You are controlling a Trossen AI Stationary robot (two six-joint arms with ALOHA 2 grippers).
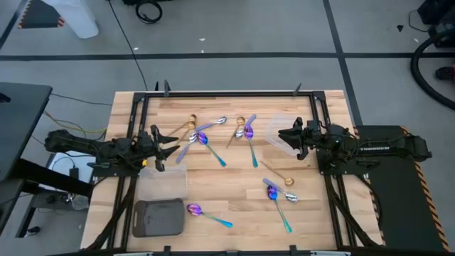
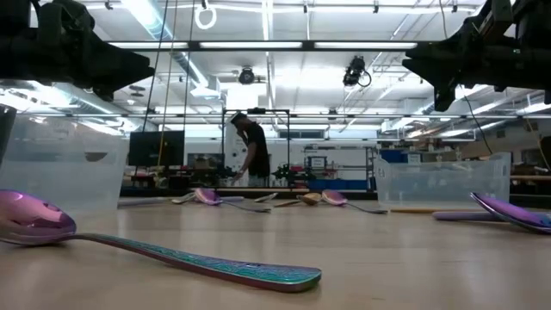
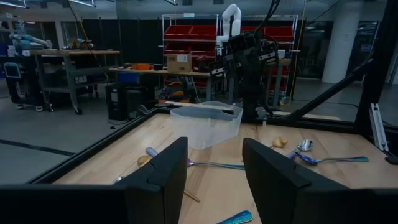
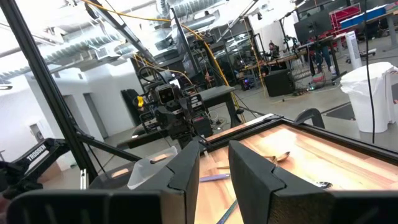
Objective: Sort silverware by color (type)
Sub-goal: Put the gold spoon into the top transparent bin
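Note:
The silverware lies scattered on the wooden table. Gold spoons (image 1: 192,122) (image 1: 288,180), silver ones (image 1: 220,121) and lavender pieces (image 1: 183,151) show. Purple-blue spoons with teal handles lie mid-table (image 1: 202,139) (image 1: 249,135), toward the near right (image 1: 274,193) and by the near edge (image 1: 193,209) (image 2: 34,220). My left gripper (image 1: 169,146) (image 3: 214,180) hovers open above the table's left side, pointing right. My right gripper (image 1: 286,136) (image 4: 214,171) hovers open over the right clear tray (image 1: 277,128), pointing left. Both are up in the air in the low view.
A second clear tray (image 1: 163,181) sits below my left gripper, and a dark grey tray (image 1: 158,217) lies at the near left. A black frame (image 1: 227,94) runs along the table's far edge. A person (image 2: 252,151) stands far behind the table.

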